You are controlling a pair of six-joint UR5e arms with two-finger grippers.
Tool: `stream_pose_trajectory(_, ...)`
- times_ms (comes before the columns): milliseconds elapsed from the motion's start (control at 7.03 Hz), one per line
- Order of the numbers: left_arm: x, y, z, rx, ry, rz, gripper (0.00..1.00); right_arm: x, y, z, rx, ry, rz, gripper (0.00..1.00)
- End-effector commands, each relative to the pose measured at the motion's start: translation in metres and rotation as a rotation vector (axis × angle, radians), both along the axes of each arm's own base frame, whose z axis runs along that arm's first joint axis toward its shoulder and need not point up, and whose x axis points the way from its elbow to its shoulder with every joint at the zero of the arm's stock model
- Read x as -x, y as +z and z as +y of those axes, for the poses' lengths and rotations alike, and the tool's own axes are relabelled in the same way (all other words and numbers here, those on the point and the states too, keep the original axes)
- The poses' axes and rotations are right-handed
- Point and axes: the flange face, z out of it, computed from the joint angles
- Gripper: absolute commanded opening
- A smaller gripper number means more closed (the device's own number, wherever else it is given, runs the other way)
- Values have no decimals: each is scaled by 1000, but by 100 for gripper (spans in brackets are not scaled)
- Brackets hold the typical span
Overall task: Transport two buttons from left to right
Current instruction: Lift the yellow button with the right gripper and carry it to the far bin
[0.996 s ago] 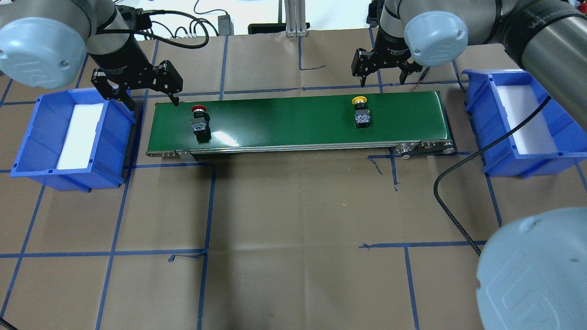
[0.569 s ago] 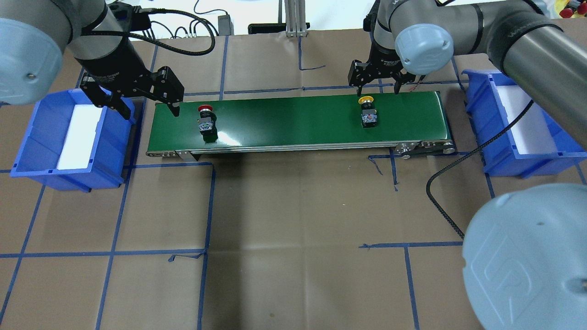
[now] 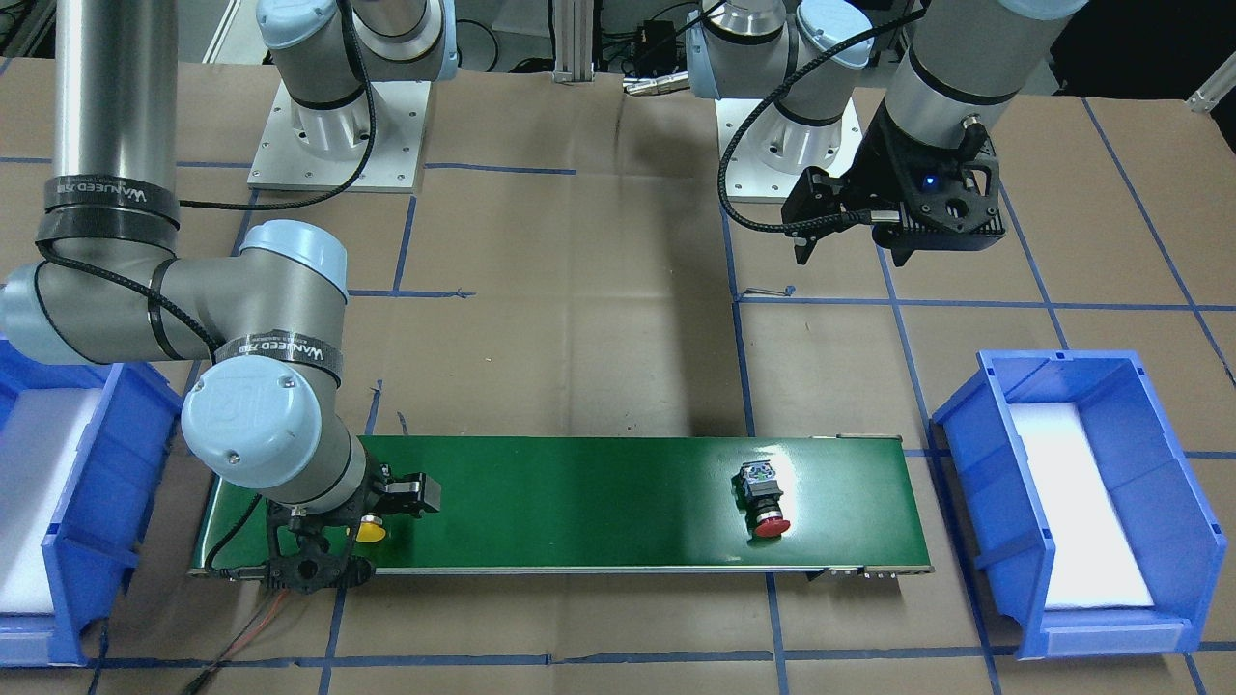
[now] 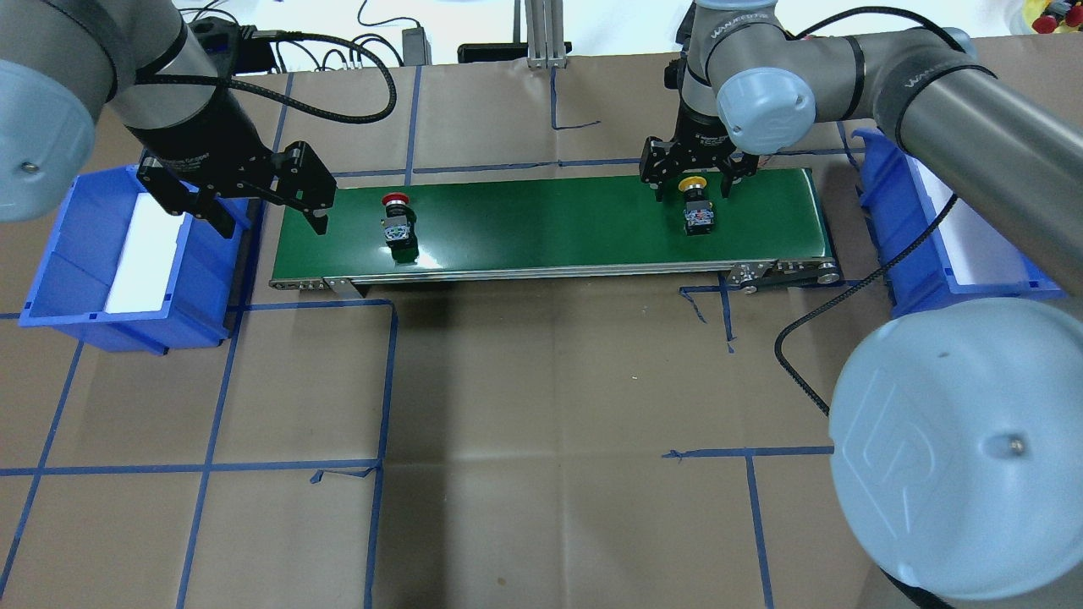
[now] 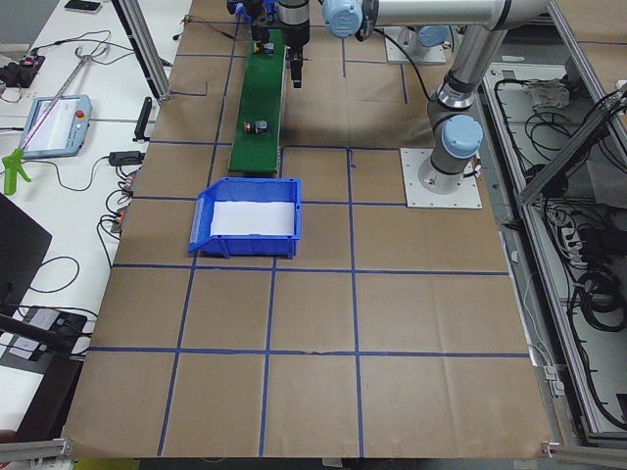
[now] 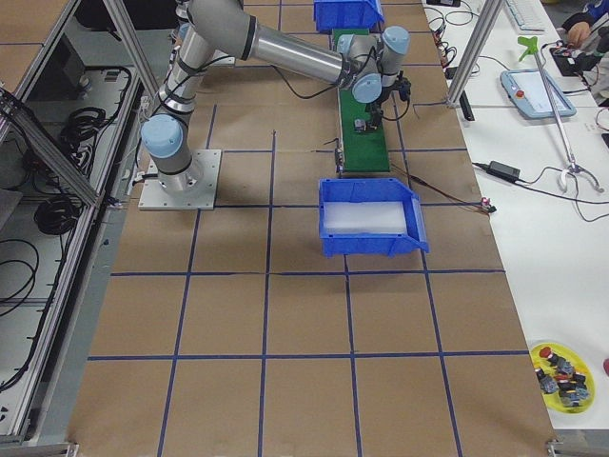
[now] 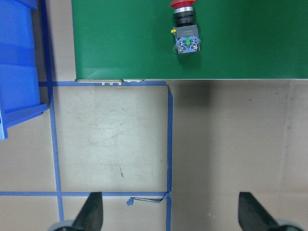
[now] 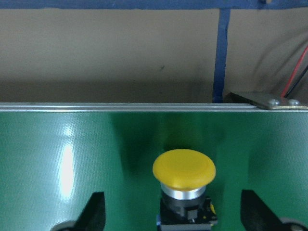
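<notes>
The right gripper [image 4: 691, 190], jaws spread, has come down astride the yellow button [image 8: 184, 169], now between its fingers [image 8: 94, 211], the button's lower body cropped in the wrist view.

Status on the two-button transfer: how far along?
Done: nothing delivered; the yellow button and red button both lie on the green belt. In hand: the open right end effector brackets the yellow one near the belt's right end. To do: the red one sits near the left end; neither is in the right bin.
</notes>
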Motion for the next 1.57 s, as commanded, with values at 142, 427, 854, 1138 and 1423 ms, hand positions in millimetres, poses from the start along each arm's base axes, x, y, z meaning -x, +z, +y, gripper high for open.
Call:
stream_pose_trajectory(142,0,3,0,7,-1,0,100,10,-9,0,-35,-3,7,26)
stream_pose_trajectory(427,0,3,0,4,-1,0,100,26,18,5,-48,-11,26,4)
stream_pose_trajectory(854,0,1,2,-2,-1,2,100,161,128,18,75,-36,15,4)
stream_pose_trajectory(1138,0,1,3,-5,-1,2,100,271,171,35,90,43,21,4)
stream_pose_trajectory(1423,0,1,3,-4,-1,2,100,335,148,49,49,94,2,3)
